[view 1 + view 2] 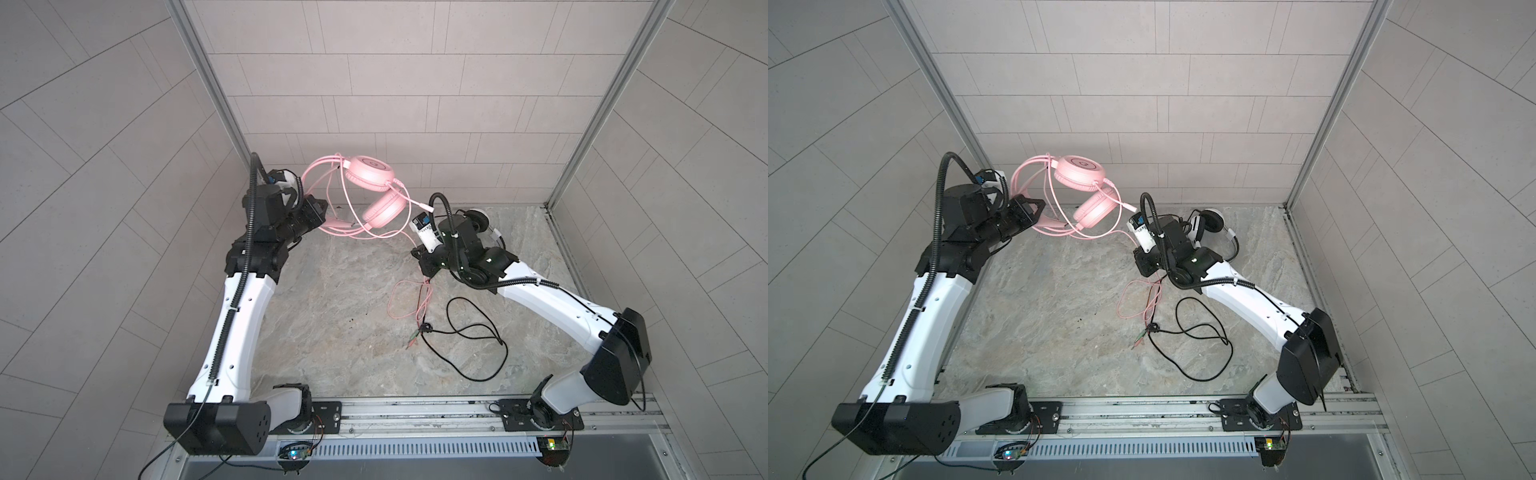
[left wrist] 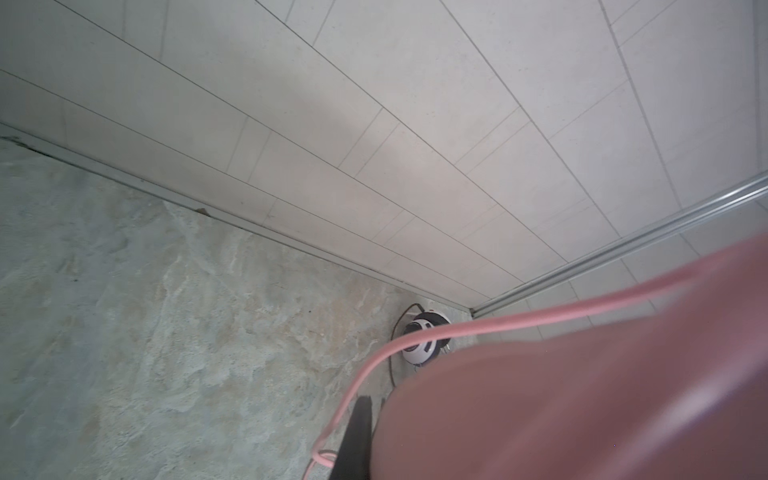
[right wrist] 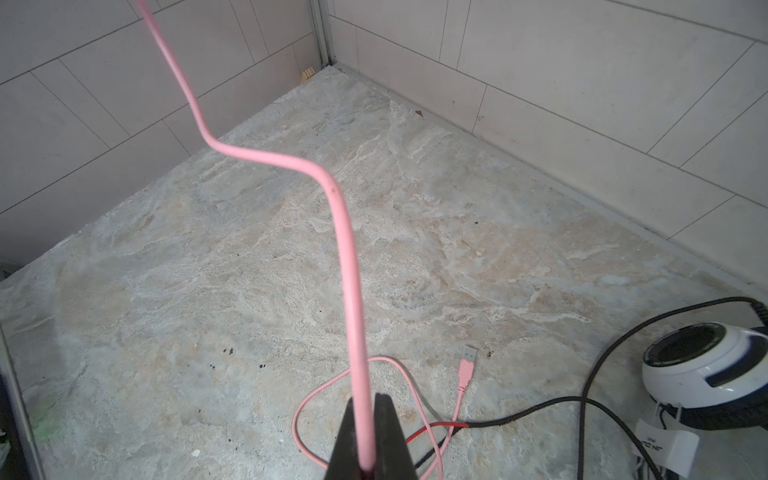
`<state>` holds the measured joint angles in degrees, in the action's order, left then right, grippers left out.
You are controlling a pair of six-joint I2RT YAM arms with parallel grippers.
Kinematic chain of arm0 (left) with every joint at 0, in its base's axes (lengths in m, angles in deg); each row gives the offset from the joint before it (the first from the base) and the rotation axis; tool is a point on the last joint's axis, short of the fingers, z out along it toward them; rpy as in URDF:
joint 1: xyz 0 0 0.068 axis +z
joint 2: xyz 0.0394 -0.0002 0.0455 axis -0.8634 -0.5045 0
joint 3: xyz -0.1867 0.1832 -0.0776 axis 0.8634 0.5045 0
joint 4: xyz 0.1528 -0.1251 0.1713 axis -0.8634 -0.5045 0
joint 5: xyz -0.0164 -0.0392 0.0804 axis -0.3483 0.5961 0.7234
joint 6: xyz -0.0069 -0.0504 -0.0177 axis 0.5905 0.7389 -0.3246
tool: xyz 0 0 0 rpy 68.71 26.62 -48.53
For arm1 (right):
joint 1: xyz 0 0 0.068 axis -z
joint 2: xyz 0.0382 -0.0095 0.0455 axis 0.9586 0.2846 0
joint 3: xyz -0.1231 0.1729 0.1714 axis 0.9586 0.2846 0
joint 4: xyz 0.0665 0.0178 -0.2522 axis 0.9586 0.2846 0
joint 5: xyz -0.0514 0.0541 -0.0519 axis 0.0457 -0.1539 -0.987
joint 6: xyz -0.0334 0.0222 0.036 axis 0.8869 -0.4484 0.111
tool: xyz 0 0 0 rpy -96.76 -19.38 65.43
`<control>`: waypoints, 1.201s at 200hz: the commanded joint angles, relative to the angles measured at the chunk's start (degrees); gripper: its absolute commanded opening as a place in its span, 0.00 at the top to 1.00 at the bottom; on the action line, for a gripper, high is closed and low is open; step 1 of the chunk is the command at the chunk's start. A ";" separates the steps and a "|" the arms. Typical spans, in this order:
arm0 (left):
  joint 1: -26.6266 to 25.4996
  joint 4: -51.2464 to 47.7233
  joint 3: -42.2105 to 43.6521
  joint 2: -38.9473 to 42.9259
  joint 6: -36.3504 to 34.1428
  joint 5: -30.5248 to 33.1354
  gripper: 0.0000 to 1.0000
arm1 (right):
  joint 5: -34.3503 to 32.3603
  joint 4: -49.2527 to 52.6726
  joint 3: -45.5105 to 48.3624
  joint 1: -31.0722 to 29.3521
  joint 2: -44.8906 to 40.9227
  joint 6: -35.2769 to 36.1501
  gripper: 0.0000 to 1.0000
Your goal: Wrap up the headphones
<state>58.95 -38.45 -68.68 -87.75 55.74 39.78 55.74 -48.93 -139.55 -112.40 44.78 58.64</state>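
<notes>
The pink headset (image 1: 371,172) hangs in the air over the far edge of the bench (image 1: 332,311), its two ear cups close together, with several loose turns of its pink cable (image 3: 353,291) draped around it. The left hand (image 1: 320,216) is pinched on the headband end and carries the headset; up close the band blocks most of the left wrist view. The right hand (image 3: 365,405) is pressed together on the cable itself. From there the cable climbs, kinked and slack, to the headset, which lies up, left and farther back from that hand.

The free tail and USB plug (image 3: 467,365) lie on the bench below. So the right hand is the nearer one to lead the next turn around the cups, I judge.

The white-and-black headset (image 1: 478,220) sits unwrapped in the far right corner, its black cable (image 1: 478,328) sprawled on the bench.
</notes>
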 commanded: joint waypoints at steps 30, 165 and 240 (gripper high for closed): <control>0.25 0.32 1.63 1.79 -2.80 11.71 1.00 | -7.30 6.37 -1.04 -6.42 -7.27 3.56 1.00; -1.03 -0.65 4.76 -0.90 -4.03 22.08 1.00 | -7.74 10.10 -6.99 -12.02 -13.25 5.14 1.00; -2.64 -4.61 3.88 -3.28 -9.23 23.56 1.00 | -4.83 9.09 -14.20 -12.02 -10.51 4.70 1.00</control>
<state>57.22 -43.93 -62.98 -90.17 47.96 63.01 50.32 -39.34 -151.01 -124.31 33.17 62.42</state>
